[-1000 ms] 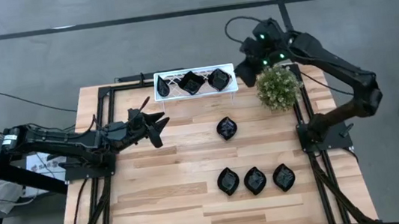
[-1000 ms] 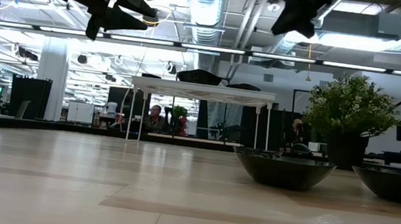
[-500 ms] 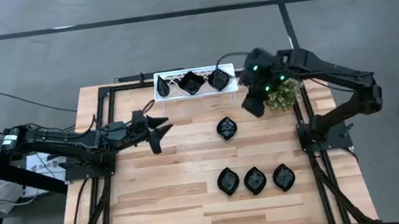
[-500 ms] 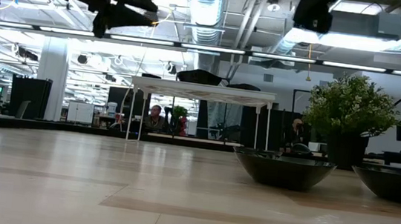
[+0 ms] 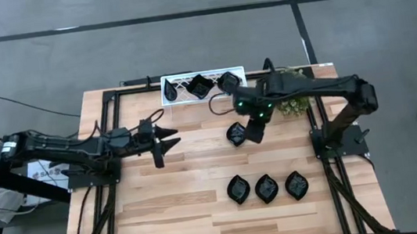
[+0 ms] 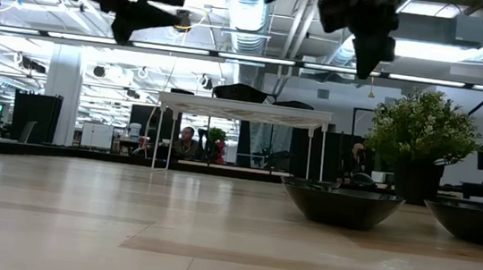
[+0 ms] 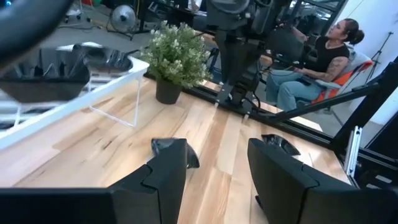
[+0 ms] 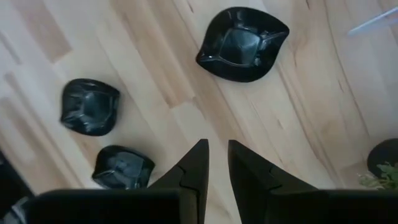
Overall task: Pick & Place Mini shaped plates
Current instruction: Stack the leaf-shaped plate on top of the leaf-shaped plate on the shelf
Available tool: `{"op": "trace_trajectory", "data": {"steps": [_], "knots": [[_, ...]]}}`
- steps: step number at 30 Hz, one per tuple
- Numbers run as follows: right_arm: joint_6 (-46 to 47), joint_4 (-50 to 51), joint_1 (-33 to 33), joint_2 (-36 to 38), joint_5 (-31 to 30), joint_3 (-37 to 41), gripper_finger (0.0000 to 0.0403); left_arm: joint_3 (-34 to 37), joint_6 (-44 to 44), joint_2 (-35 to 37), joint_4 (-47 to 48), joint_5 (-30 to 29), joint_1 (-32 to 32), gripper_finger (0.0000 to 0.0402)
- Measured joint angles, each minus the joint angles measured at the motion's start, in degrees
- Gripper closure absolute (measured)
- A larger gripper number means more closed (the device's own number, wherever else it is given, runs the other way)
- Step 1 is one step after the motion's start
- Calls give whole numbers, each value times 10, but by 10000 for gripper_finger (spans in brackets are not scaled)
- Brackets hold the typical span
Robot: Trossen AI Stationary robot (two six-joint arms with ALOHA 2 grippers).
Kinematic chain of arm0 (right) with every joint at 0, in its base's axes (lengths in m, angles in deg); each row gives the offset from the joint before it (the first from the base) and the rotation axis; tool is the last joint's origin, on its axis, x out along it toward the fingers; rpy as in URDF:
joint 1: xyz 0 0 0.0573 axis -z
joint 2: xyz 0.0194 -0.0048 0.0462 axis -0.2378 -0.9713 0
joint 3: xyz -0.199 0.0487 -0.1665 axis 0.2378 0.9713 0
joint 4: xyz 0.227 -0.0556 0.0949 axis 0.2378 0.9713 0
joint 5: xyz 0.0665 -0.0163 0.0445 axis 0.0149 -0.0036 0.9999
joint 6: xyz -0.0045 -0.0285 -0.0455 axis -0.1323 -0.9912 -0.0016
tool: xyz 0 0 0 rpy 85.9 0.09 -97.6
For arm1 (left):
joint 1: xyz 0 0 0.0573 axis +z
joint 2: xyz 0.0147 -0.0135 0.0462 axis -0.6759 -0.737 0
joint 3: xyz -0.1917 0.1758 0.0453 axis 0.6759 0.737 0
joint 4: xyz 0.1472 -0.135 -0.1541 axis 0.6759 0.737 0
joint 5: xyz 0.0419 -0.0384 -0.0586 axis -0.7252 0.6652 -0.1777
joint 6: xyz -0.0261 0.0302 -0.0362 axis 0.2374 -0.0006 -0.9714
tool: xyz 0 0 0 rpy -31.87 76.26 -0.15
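Hovering over lone plate (image 5: 236,134) — right gripper (image 5: 251,133), fingers nearly together, empty.

The small plates (image 5: 266,188) are glossy black, the one under the right arm (image 8: 243,43) throwing pale highlights. The table (image 5: 179,207) is light wood in streaked planks, pale tan to honey. The tray (image 5: 178,88) is white with a lattice pattern. The plant (image 7: 176,53) is soft green with whitish tips in a dark pot. Both arms are matt black, and green lights glow on the right one (image 5: 259,108).
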Motion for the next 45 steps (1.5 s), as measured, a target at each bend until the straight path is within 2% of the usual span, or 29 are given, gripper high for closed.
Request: {"op": "trace_trajectory", "data": {"steps": [6,13,20,27,35,45], "knots": [[68,-42,-16,-16,-16,33,347,35,-15,67,-10,0,-5,229],[202,-177,-29,44,-26,187,347,61,17,148,-11,0,-10,229],[330,-351,-40,82,-46,302,347,70,44,166,-7,4,-10,229],[384,-363,-41,66,-55,334,337,70,44,166,-7,34,-10,229],[428,-392,-59,67,-62,366,294,70,47,166,-7,48,-10,229],[549,-438,-122,68,-178,386,280,70,60,166,-7,74,-10,229]]}}
